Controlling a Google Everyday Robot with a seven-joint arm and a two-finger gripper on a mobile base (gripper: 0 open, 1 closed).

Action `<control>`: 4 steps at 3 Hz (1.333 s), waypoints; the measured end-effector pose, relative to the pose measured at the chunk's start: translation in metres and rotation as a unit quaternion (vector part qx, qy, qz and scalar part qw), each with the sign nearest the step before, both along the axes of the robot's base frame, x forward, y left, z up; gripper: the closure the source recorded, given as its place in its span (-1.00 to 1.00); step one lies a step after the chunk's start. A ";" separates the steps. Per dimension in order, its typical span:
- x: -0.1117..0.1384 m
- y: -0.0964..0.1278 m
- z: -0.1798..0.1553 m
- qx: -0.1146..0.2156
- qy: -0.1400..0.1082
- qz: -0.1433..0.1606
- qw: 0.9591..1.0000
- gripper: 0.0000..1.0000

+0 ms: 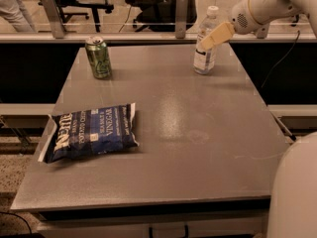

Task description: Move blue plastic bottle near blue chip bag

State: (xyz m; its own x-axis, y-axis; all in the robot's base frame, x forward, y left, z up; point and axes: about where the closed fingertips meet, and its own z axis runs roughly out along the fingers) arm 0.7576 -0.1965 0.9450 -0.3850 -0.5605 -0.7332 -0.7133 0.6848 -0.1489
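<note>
The blue plastic bottle (206,47), clear with a white cap and white label, stands upright at the table's far right. My gripper (212,37) reaches in from the upper right on a white arm and sits at the bottle's mid-height, overlapping its right side. The blue chip bag (89,132) lies flat near the table's left front edge, far from the bottle.
A green soda can (99,58) stands at the far left of the grey table (188,148). A rail with posts (181,14) runs behind the table, with office chairs beyond it. A white part of the robot (294,192) fills the lower right corner.
</note>
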 end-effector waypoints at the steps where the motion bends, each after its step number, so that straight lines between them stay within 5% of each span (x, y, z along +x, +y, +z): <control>1: 0.006 0.006 -0.003 0.009 0.002 0.008 1.000 -1.00; 2: 0.009 0.012 -0.007 0.015 0.007 0.015 1.000 -0.70; 4: 0.004 0.025 -0.006 0.020 0.012 0.040 0.999 0.22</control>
